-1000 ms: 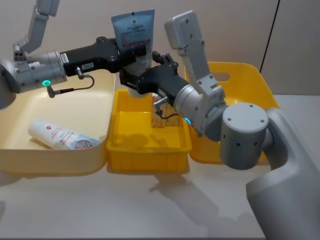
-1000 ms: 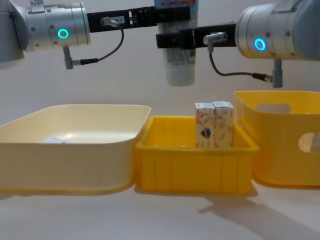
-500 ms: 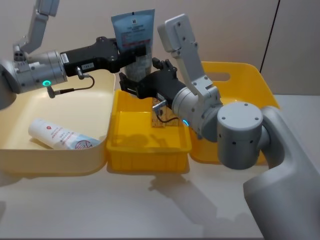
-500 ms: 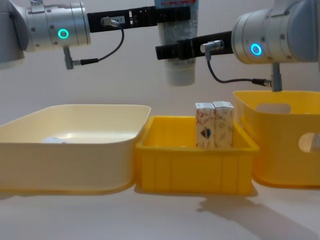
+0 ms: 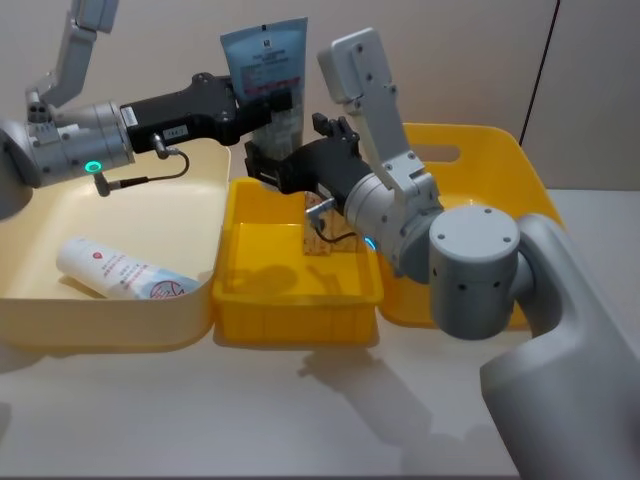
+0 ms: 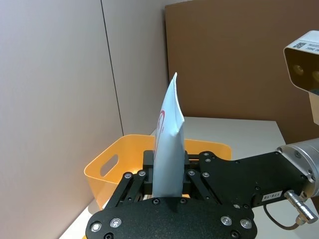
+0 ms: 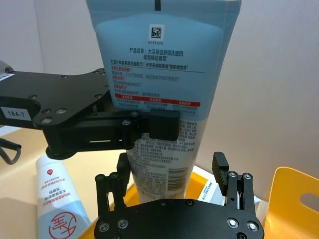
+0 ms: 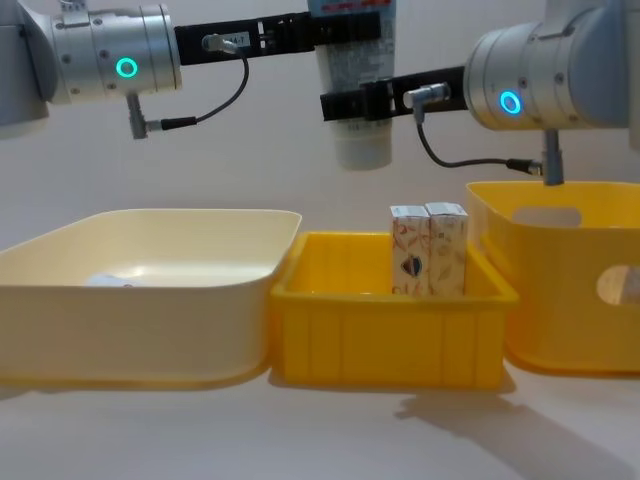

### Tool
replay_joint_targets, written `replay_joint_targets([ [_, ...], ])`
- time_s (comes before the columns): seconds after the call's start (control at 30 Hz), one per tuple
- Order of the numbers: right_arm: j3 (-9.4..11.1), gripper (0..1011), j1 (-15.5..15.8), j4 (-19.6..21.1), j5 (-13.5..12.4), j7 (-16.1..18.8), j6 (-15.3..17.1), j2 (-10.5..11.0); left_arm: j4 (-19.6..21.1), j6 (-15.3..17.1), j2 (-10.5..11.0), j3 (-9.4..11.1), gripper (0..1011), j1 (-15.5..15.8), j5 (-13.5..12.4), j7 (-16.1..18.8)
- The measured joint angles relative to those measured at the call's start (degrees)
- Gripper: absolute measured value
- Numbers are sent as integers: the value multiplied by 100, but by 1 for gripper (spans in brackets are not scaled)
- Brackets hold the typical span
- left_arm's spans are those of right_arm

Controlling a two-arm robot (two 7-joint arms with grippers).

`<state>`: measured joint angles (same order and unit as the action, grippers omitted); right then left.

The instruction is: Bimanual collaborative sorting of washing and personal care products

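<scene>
We see the blue-and-white pouch point(image 5: 268, 75) held upright in the air above the small yellow bin point(image 5: 296, 296), pinched at its middle by the left gripper point(image 5: 272, 103). At its 6 o'clock the right gripper point(image 7: 170, 172) sits with fingers spread either side of the white lower end, not touching. Two cream cartons point(image 8: 429, 249) stand in that bin. A second tube point(image 5: 120, 269) lies in the cream bin point(image 5: 130, 330) at 9 o'clock.
</scene>
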<state>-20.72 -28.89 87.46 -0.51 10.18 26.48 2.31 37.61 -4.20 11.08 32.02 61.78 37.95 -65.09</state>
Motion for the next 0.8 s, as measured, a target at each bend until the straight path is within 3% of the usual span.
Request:
replay_joint_targets([
  [0.8,22,1002,-62,-181,112,-20,-141,-137,409,93,156,37,278,-179,17,224],
])
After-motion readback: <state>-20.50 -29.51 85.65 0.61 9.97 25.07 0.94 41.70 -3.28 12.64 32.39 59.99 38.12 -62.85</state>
